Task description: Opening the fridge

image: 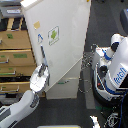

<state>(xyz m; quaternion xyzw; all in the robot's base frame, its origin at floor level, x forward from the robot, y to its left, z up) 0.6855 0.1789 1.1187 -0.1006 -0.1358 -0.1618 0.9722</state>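
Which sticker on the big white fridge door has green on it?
The square green-and-white sticker in the middle of the tall white fridge door. The small sticker above it, towards the exterior view's left, is yellowish.

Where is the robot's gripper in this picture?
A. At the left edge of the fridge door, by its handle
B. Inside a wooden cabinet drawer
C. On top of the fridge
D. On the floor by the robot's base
A: the gripper sits against the left edge of the fridge door, beside the wooden cabinet.
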